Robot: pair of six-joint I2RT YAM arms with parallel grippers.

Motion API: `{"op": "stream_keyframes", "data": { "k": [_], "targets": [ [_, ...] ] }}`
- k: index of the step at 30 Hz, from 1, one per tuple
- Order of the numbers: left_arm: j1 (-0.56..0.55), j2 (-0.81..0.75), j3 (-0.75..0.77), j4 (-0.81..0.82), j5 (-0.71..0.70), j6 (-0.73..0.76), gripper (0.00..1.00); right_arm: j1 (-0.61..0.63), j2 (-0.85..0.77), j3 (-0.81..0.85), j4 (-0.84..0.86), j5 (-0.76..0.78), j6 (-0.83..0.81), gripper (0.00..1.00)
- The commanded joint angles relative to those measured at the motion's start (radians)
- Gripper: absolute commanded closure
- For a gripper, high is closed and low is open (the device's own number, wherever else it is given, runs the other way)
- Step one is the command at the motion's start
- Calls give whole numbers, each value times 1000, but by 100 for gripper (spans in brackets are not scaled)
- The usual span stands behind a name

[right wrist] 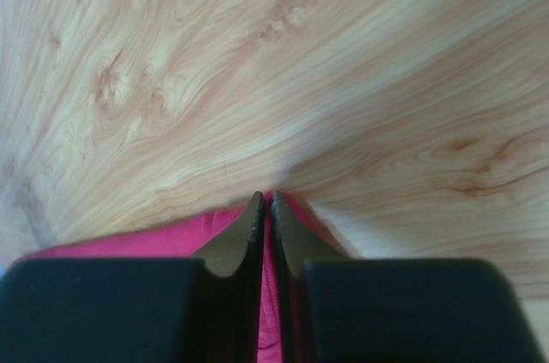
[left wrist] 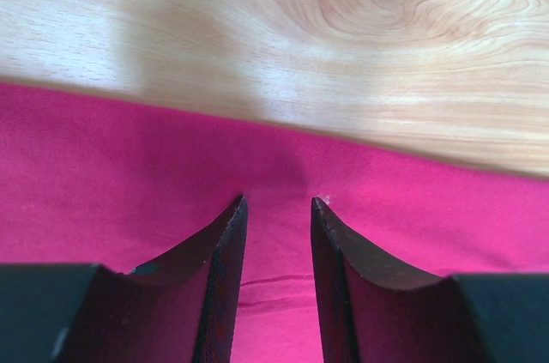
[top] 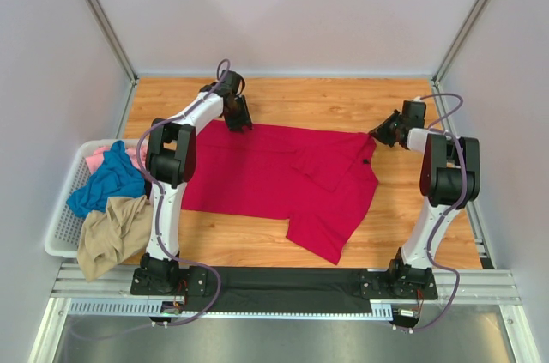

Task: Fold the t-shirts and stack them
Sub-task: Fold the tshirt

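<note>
item: red shirt. we find it spread nearly flat on the desk, long axis running left to right. 1 flap is doubled over on its right half, and a corner trails toward the near edge.

item: left claw. it sits at the far left corner of the red shirt. in the left wrist view the jaws stand apart, tips down just inside the far hem, with flat red cloth showing in the gap. we see nothing clamped.

item: right claw. it sits at the far right corner of the same shirt. in the right wrist view the jaws are nearly together with a thin strip of red between the tips. we read that as clamped on the corner of the red shirt, though the hold looks slight.

item: governing relation. the 2 claws stand at opposite ends of the far hem, so the shirt lies toward the near edge from both, and each arm is nearest its own corner. we judge the coming move to be the right claw opening and drawing back from its corner. the left claw stays part open.

item: basket, at the desk's left side. it holds a teal shirt, a tan shirt draped over the near rim and a pink shirt at the far end. all 3 are unfolded.
</note>
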Motion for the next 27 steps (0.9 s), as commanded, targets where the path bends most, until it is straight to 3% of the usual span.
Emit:
{"op": "stream_keyframes", "data": {
  "k": [1, 3, 8, 16, 17, 18, 21, 27],
  "targets": [
    [8, -12, -19, -2, 34, -20, 57, 0, 22, 79, -133, 57, -49, 95],
    [6, -41, -18, 25, 86, -20, 55, 0, 26, 102, -159, 82, -73, 100],
    [8, -97, 62, -2, 109, 11, 46, -2, 65, 232, -237, 132, -124, 100],
    [8, -137, 174, -158, -94, 146, 45, -8, 167, 450, -335, 100, -179, 99],
    [8, -153, 159, -174, -95, 170, 45, -5, 169, 473, -396, 91, -173, 97],
    [8, -161, 148, -177, -124, 178, 46, 4, 152, 489, -421, 106, -167, 87],
    [8, -210, 85, -183, -129, 190, 46, 18, 76, 461, -492, 178, -133, 70],
    [8, -373, -154, -136, -34, 187, 46, 34, -70, 244, -480, 172, -113, 61]
  ]
}}
